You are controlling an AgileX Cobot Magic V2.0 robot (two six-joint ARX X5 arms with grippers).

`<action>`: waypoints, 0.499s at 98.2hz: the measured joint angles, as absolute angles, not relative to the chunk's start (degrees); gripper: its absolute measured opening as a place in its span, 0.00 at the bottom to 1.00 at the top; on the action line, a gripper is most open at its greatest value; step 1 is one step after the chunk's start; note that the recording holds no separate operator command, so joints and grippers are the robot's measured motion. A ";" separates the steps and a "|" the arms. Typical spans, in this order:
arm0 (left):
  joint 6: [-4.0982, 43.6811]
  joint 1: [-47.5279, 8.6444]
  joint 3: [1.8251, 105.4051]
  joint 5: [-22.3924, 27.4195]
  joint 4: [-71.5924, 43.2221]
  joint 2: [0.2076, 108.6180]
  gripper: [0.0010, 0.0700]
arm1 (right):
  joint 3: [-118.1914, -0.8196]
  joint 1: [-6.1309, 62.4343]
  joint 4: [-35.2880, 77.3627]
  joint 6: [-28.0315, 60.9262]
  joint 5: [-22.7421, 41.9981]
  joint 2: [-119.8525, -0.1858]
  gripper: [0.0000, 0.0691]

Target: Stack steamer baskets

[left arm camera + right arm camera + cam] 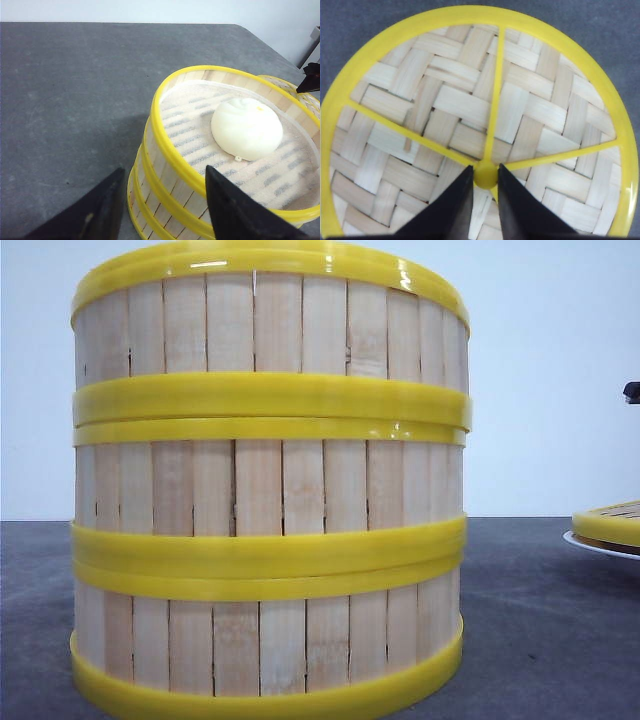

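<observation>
The right end effector (pixel 485 187) sits directly above a flat woven lid (pixel 445 105), its two dark fingers nearly together on either side of the small yellow knob (pixel 485 175) at the lid's centre, where the yellow spokes meet; whether the fingers actually press the knob cannot be told. The lid's yellow rim encircles a pale basket-weave surface, with grey desk (pixel 600 30) visible beyond it. In the front view the same lid shows at the far right edge, resting on a white plate (pixel 590 543). The left end effector (pixel 165 200) has its fingers spread apart, straddling the near wall of the top steamer basket, one finger outside the wall and one over the inside, gripping nothing. The three steamer baskets (pixel 268 485) stand stacked in one upright column on the dark grey desk, filling most of the front view. The top basket is uncovered, lined with white mesh cloth (pixel 200 145), and holds one round white bun (pixel 246 128) near its middle.
</observation>
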State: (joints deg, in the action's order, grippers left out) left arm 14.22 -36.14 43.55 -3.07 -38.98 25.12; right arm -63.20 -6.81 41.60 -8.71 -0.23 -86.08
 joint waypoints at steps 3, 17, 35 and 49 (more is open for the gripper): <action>14.22 -36.14 43.55 -3.07 -39.00 25.12 0.42 | -63.24 -6.81 41.65 -8.82 -0.36 -86.15 0.09; 14.22 -36.14 43.55 -3.07 -39.00 25.12 0.42 | -63.40 -6.92 41.69 -8.93 -1.45 -86.35 0.08; 14.22 -36.14 43.55 -3.07 -39.00 25.12 0.42 | -63.55 -6.92 41.80 -9.26 -1.48 -86.28 0.08; 14.22 -36.14 43.55 -3.07 -39.00 25.12 0.42 | -64.62 -6.85 43.94 -9.48 -2.48 -85.03 0.08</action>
